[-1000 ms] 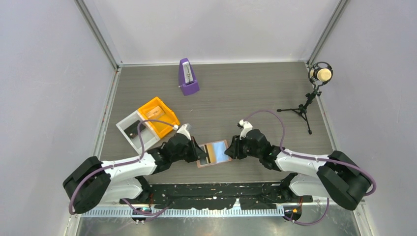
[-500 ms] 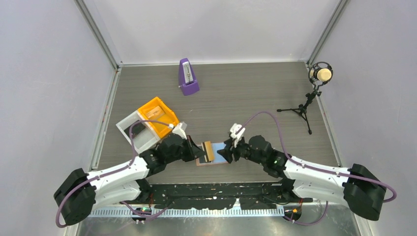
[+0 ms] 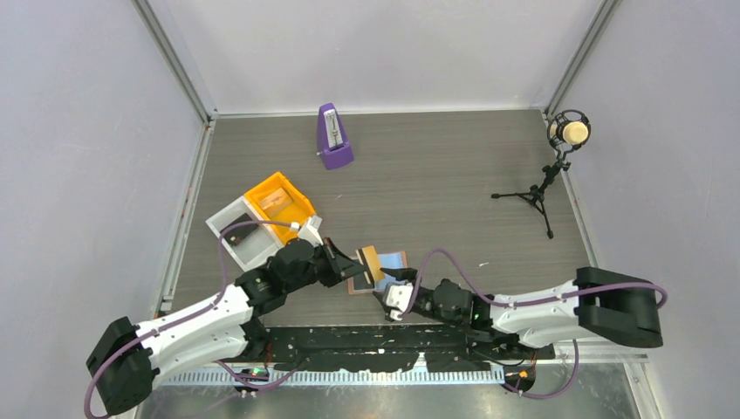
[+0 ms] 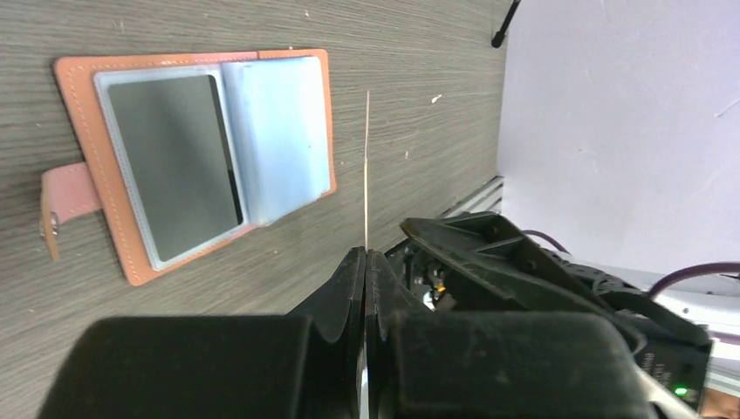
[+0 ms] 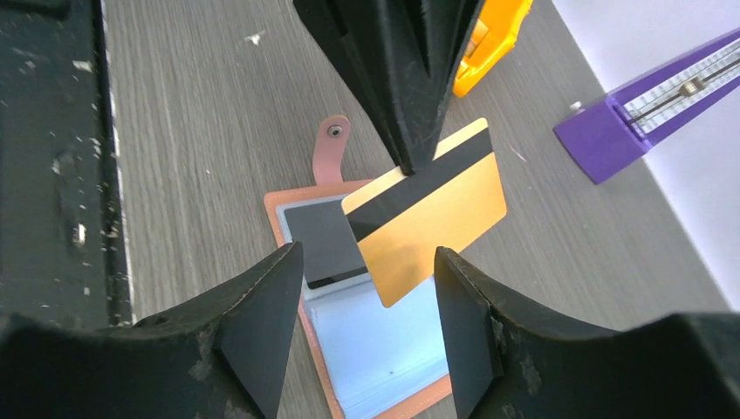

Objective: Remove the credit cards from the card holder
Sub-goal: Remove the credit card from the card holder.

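Nearest the bases, the right gripper [image 5: 366,262] hovers at the holder's 4 to 5 o'clock, fingers spread and empty, looking down on the work. The holder [image 4: 279,131] lies open and flat on the table [image 3: 436,175], blue-grey faces up, tab pointing to 9 o'clock in the top view. A dark card [image 4: 170,166] sits in one pocket, nearly all of it tucked in.

Just over the holder, the left gripper [image 4: 366,262] comes in from 9 o'clock, fingers pressed together on the middle of a long edge of a gold card [image 5: 432,227] with a black stripe. This card is clear of the pockets and is held tilted in the air.

The cards look thin, light, stiff and slick, so a pinch near a corner could let one swivel or slip; a firmer hold would be flat across a short end. The dark card probably needs a grip on its exposed edge while the soft, light holder is pinned, or the holder may lift with it.

Farther off, an orange tray [image 3: 305,208] sits at 10 o'clock and a purple metronome [image 3: 333,140] at 11 o'clock.
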### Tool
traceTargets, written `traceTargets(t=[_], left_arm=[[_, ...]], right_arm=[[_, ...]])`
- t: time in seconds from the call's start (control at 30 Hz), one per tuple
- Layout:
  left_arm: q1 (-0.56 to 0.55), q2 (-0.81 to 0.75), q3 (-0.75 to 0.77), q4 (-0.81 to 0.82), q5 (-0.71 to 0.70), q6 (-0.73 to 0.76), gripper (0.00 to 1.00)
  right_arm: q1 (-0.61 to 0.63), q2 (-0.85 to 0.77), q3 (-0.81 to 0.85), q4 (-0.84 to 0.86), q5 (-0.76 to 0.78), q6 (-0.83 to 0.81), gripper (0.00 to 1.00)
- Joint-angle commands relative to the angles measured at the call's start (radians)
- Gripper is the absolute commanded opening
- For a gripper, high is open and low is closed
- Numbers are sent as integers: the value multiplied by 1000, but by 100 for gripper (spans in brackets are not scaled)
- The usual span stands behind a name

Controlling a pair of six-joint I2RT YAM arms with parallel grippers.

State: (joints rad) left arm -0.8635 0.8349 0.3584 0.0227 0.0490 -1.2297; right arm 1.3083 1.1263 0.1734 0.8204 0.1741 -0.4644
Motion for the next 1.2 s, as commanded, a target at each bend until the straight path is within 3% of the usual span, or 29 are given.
traceTargets(t=[0.0, 0.2, 0.27, 0.3, 0.37, 0.43, 0.47, 0.53, 0.6, 0.63, 0.7, 0.83, 1.0, 1.17], left_arm=[[4, -28, 29, 17, 28, -71, 0], [4, -48, 21, 15, 41, -89, 0], [4, -57, 15, 13, 39, -95, 0], [4, -63, 12, 13, 37, -98, 0], [4, -76, 7, 13, 33, -102, 0], [4, -90, 6, 15, 33, -84, 0], [4, -100, 10, 14, 36, -58, 1], [4, -127, 35, -13, 35, 17, 21], [4, -153, 86, -131, 10, 113, 40], [4, -165, 116, -197, -17, 158, 47], [4, -189, 169, -332, -86, 230, 54], [4, -245, 213, -466, -187, 313, 56], [4, -352, 156, -436, -236, 393, 56], [4, -455, 115, -414, -192, 504, 56]], right_arm=[[60, 79, 22, 220, 164, -212, 64], [116, 176, 46, 301, 326, -299, 58], [133, 202, 49, 328, 367, -327, 45], [146, 220, 48, 339, 381, -343, 32], [162, 241, 42, 398, 412, -360, 15], [175, 249, 30, 421, 426, -356, 6], [178, 246, 25, 421, 426, -348, 6], [182, 202, 26, 373, 417, -281, 5], [181, 138, 50, 237, 388, -122, 5], [177, 115, 67, 87, 354, -81, 5], [154, 59, 148, -122, 303, 36, 5], [95, -35, 193, -332, 163, 201, 5], [-7, -173, 168, -390, 26, 370, 5], [-77, -285, 151, -439, -75, 468, 5]])
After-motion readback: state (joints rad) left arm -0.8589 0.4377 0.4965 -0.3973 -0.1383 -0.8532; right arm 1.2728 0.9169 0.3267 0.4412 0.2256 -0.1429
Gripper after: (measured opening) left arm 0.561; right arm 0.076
